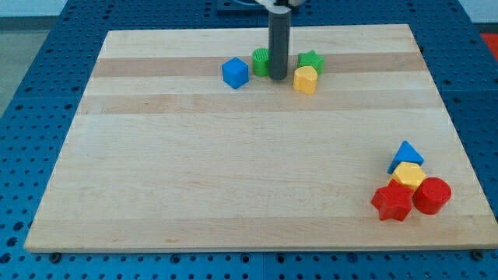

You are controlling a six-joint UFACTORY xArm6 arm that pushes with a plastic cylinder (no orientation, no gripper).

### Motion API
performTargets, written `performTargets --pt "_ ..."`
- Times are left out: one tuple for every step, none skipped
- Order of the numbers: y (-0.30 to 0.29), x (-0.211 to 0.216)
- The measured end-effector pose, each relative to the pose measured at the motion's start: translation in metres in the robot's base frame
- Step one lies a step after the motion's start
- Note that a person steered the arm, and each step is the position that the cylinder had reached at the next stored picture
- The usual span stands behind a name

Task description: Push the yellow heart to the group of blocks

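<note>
The yellow heart [305, 79] lies near the view's top centre on the wooden board [233, 155]. My tip [278, 76] stands just left of it, close to or touching it. A green block [261, 61] sits right behind my rod on its left, partly hidden. A green star [311, 61] lies just above the heart. A blue cube [235, 73] lies left of my tip. At the view's bottom right sits a tight group: a blue triangle [406, 154], a yellow hexagon [408, 175], a red star [392, 202] and a red cylinder [432, 195].
The board's edges drop to a blue perforated table [47, 117] on all sides. The bottom-right group sits close to the board's right and bottom edges.
</note>
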State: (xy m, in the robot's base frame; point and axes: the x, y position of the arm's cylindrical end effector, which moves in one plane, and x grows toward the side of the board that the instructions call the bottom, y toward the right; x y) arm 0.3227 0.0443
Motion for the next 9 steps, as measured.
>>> performTargets --pt "0.02 0.003" --pt "0.039 0.015" --pt "0.065 0.023" --pt "0.086 0.029" --pt "0.096 0.041" --pt "0.096 0.062" --pt "0.095 0.079" --pt "0.088 0.079" --pt "0.088 0.091"
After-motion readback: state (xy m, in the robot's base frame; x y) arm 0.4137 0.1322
